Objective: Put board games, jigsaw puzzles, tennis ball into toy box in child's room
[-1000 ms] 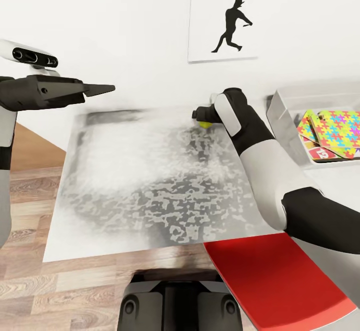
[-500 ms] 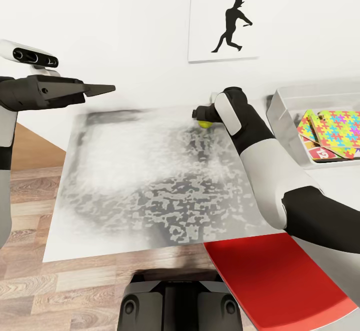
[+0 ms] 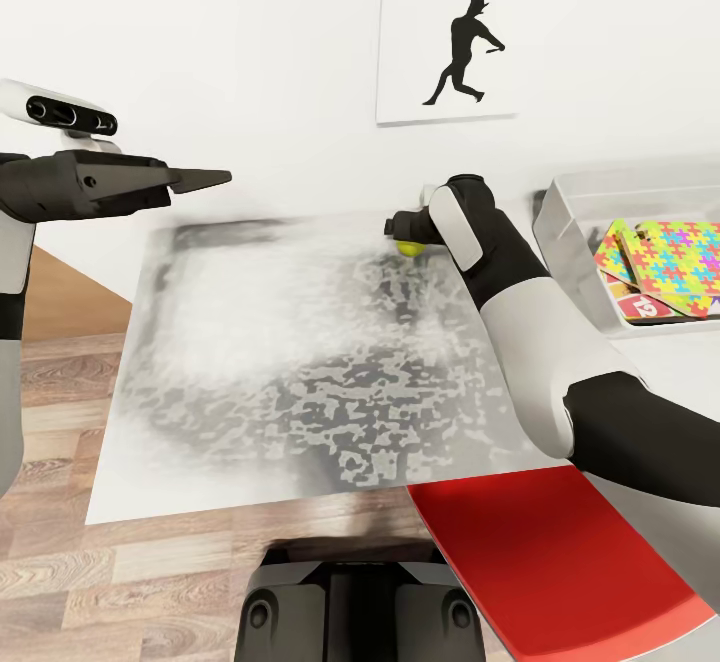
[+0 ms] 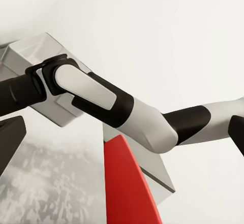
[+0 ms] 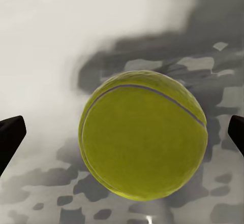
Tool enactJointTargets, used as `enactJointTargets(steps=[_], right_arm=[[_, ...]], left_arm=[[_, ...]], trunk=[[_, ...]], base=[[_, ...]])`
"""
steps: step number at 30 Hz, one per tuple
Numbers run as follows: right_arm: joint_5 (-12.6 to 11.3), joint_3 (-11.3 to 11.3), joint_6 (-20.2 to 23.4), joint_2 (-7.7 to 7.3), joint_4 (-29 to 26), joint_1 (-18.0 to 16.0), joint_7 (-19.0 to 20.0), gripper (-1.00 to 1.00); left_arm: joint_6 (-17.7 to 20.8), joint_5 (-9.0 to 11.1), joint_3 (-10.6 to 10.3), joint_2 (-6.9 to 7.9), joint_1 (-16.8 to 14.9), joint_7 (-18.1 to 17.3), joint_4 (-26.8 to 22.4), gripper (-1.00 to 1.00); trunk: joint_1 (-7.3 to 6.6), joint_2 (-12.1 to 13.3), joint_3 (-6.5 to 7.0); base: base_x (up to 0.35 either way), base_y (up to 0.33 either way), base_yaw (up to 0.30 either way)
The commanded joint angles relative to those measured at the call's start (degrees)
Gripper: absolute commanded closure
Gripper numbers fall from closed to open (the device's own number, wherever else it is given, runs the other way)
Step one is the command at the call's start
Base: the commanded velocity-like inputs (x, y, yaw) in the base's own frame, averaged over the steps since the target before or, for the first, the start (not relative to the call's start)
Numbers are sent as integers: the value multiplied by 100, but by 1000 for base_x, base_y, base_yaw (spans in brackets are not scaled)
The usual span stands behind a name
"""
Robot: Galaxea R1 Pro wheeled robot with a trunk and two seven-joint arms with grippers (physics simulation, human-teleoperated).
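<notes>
While open | right end effector (image 5: 122, 132) straddles tennis ball (image 5: 143, 135) | untouched

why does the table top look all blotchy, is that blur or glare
Head view: the table shows a mottled grey-and-white patchwork, a render artefact rather than blur, since the arm edges and the wall picture stay crisp. Right wrist view: the same blotches lie behind the sharply rendered tennis ball. Left wrist view: the mottling shows again beside the red chair seat.
</notes>
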Motion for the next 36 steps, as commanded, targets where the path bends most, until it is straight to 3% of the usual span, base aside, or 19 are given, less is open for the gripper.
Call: enactJointTargets(steps=[1, 8, 9, 36], right_arm=[[-57, 8, 7, 0, -1, -4, -56, -100], [-50, 8, 3, 0, 17, 0, -56, -100], [-50, 8, 2, 0, 19, 1, -56, 100], [-57, 8, 17, 0, 26, 4, -56, 100]], left_arm=[[61, 9, -12, 6, -7, -22, 2, -100], [61, 5, -12, 8, -7, -19, 2, -100], [61, 6, -12, 8, -5, -18, 2, -100], [61, 9, -6, 14, -3, -18, -7, -100]], trunk=[[3, -9, -7], [3, -9, -7], [3, -9, -7], [3, -9, -7]], base=[[0, 0, 0], [0, 0, 0], [0, 0, 0], [0, 0, 0]])
